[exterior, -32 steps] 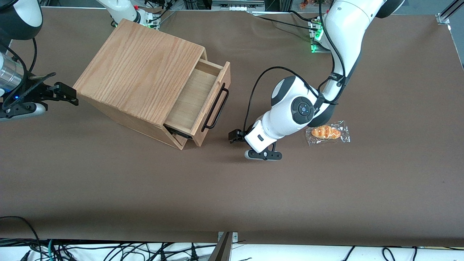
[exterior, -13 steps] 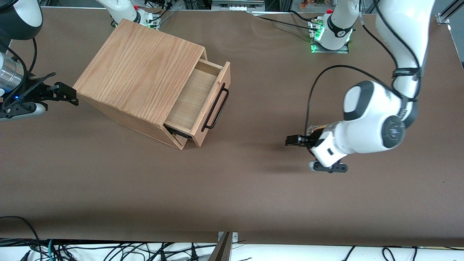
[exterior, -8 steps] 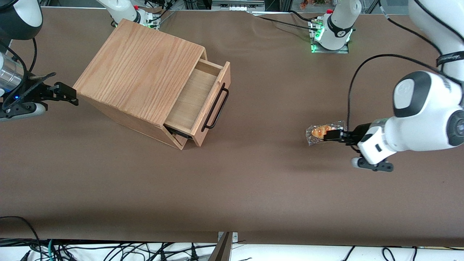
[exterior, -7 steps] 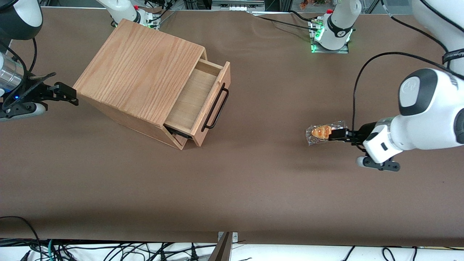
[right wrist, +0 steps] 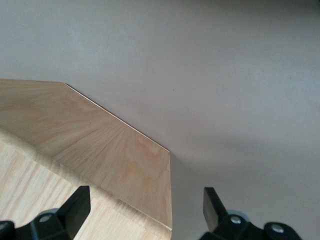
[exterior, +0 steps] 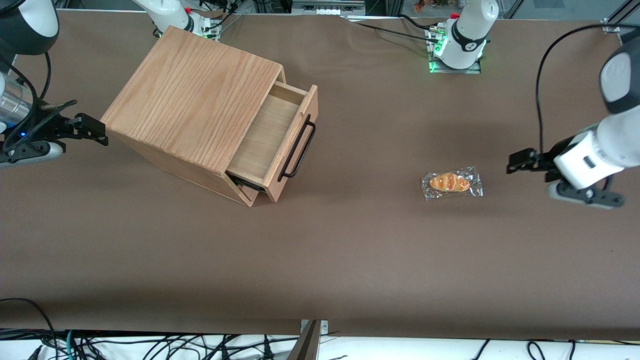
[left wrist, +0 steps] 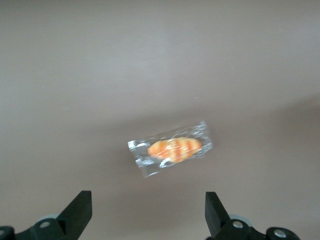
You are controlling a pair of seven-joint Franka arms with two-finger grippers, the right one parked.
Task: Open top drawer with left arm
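Note:
The top drawer of the oak cabinet stands pulled out, its pale plywood inside showing and its black bar handle free. The left arm hangs over the working arm's end of the table, far from the drawer. Its gripper is open and holds nothing; in the left wrist view the gripper has its two dark fingertips wide apart above the brown table.
A wrapped orange bread roll lies on the brown table between the cabinet and the gripper; it also shows as the bread roll in the left wrist view. Arm bases stand at the table's edge farthest from the front camera.
The left arm has swung away from the drawer toward its own end of the table, passing over the bread roll and rising. The drawer has stayed pulled out.

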